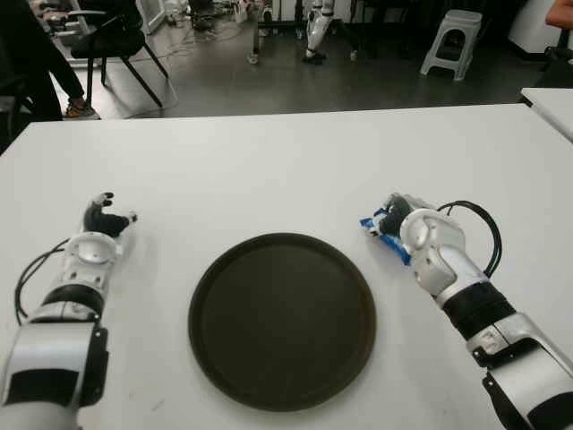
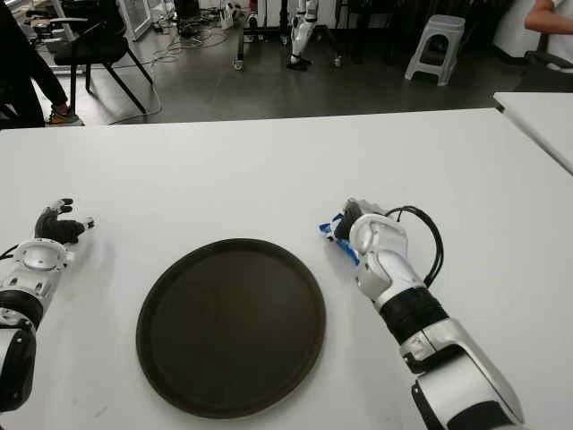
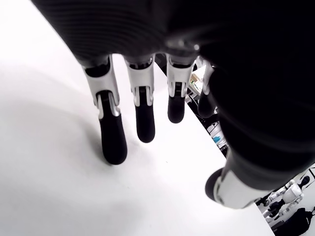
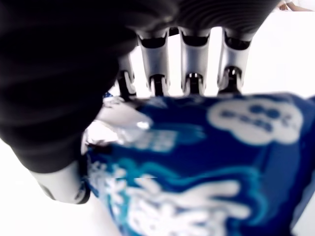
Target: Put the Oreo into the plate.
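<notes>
My right hand [image 1: 421, 235] at the plate's [image 1: 282, 321] 2 o'clock, fingers [image 4: 191, 61] curled around the Oreo [image 1: 387, 235] | pack on the desk [image 1: 269, 170], long axis toward 10 | plate lies at 8 from it | left hand [image 1: 100, 228] at the plate's 10, fingers spread, empty.

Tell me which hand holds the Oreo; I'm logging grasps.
The right hand: its fingers wrap the blue Oreo packet right of the plate. The left hand is empty.
</notes>
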Controlling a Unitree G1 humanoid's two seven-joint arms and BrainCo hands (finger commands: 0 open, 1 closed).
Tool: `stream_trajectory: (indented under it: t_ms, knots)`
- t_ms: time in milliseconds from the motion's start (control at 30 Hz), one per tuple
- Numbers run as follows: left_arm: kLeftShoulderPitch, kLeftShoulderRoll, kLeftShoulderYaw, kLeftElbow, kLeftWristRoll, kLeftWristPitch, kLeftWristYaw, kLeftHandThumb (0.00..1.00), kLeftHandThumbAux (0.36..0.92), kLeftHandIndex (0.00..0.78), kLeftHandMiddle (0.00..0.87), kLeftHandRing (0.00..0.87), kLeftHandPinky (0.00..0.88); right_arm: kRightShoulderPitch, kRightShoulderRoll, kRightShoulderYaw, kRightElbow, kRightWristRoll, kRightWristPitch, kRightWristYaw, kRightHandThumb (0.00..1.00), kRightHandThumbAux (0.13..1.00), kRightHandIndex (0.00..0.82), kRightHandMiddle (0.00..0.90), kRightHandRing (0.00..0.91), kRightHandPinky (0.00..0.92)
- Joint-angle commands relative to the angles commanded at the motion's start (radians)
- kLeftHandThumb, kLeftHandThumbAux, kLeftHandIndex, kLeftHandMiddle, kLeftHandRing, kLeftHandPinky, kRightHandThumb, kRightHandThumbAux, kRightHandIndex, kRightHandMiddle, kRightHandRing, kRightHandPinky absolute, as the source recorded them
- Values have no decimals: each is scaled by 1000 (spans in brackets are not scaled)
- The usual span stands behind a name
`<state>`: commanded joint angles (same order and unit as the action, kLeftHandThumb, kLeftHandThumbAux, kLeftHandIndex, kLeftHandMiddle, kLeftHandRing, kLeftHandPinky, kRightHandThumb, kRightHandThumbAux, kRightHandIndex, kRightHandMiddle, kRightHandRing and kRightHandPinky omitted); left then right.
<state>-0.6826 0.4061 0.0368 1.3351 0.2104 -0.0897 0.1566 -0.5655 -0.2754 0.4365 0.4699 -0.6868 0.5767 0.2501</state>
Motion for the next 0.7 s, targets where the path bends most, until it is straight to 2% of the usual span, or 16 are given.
stream_trajectory:
  t_ms: [100, 133, 233, 700]
  knots:
    - [0, -1, 5, 0, -3, -1, 1, 268, 753, 53, 126, 167, 192, -1, -5, 7, 9, -3, -17, -9, 633, 727, 449, 722, 756, 713]
    - [0, -2, 6, 0, -4, -1, 1, 266, 752, 52, 126, 167, 191, -1, -7, 10, 13, -5, -23, -11, 654, 726, 442, 705, 716, 673]
    - [-3, -1, 3, 0, 1, 5, 2, 242, 750, 47, 124, 169, 199, -1, -18, 17, 24, -8, -55, -20, 684, 723, 437, 693, 678, 678]
    - [-3, 1, -4, -1, 7, 4, -3, 255, 746, 44, 121, 161, 187, 23, -11, -24, 28, 18, -124, -99, 705, 720, 437, 725, 730, 728]
